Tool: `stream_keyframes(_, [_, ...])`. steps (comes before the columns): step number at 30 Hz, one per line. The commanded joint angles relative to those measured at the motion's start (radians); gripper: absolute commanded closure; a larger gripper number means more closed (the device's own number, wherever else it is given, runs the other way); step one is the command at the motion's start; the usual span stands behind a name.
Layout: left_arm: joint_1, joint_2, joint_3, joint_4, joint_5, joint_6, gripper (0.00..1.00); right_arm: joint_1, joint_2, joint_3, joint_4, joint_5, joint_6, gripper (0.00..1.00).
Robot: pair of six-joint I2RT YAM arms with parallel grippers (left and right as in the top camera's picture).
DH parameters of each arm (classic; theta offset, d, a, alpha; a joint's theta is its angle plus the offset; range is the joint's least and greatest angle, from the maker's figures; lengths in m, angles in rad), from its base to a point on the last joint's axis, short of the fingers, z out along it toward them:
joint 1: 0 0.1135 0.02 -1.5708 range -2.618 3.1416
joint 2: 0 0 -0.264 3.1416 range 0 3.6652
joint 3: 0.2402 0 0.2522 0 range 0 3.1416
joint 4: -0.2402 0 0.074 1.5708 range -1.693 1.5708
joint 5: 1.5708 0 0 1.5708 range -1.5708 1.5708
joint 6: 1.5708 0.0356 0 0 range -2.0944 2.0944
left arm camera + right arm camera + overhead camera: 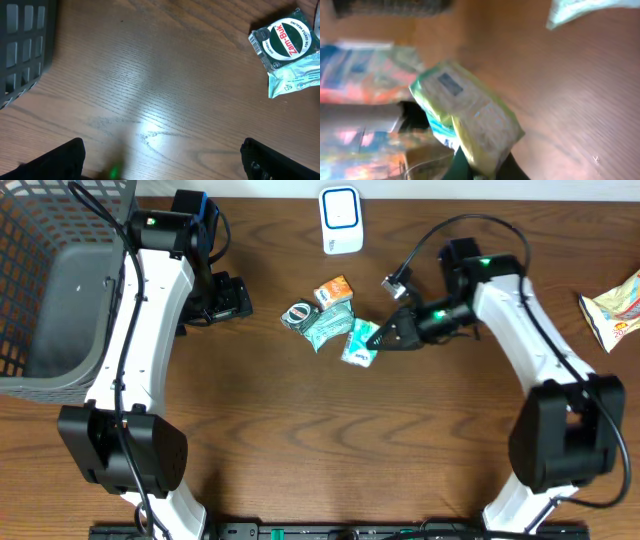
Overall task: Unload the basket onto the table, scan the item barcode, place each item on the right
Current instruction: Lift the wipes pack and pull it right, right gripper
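Right gripper (384, 337) clamped on the teal packet (359, 345), centre of the overhead frame.
The packet probably needed lifting clear of the neighbouring packets (322, 320), with its barcode face turned toward the white scanner (341, 220) at top centre. The jaws were closed tight on the packet's edge. The left gripper (236, 300), centre-left, stood spread wide and held nothing.

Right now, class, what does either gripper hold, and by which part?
The right gripper is shut on the pale green packet, pinching one end. The left gripper is open and holds nothing.
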Motion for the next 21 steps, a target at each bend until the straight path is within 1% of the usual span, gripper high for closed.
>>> stream_keyframes(1, [0.000, -0.017, -0.002, -0.002, 0.002, -0.006, 0.02, -0.024, -0.012, 0.006, -0.082, -0.118, -0.351, 0.99])
stream_keyframes(3, [0.000, -0.017, -0.002, -0.002, 0.002, -0.006, 0.02, -0.031, -0.012, 0.005, -0.170, -0.118, -0.493, 0.99])
stream_keyframes(6, [0.000, -0.017, -0.002, -0.002, 0.002, -0.006, 0.02, -0.031, -0.012, 0.005, -0.260, -0.083, -0.631, 0.99])
stream_keyframes(8, [0.000, -0.017, -0.002, -0.002, 0.002, -0.006, 0.02, -0.031, -0.012, 0.005, -0.282, -0.034, -0.652, 0.99])
stream_keyframes(12, [0.000, -0.017, -0.002, -0.002, 0.002, -0.006, 0.02, -0.031, -0.011, 0.005, -0.280, 0.085, -0.643, 0.99])
stream_keyframes(13, [0.000, -0.017, -0.002, -0.002, 0.002, -0.006, 0.02, -0.031, -0.011, 0.005, -0.275, 0.115, -0.620, 0.99])
stream_keyframes(15, [0.000, -0.017, -0.002, -0.002, 0.002, -0.006, 0.02, -0.031, -0.010, 0.005, -0.240, 0.194, -0.519, 0.99])
stream_keyframes(21, [0.000, -0.017, -0.002, -0.002, 0.002, -0.006, 0.03, -0.028, -0.010, -0.028, -0.035, 0.587, -0.055, 0.99])
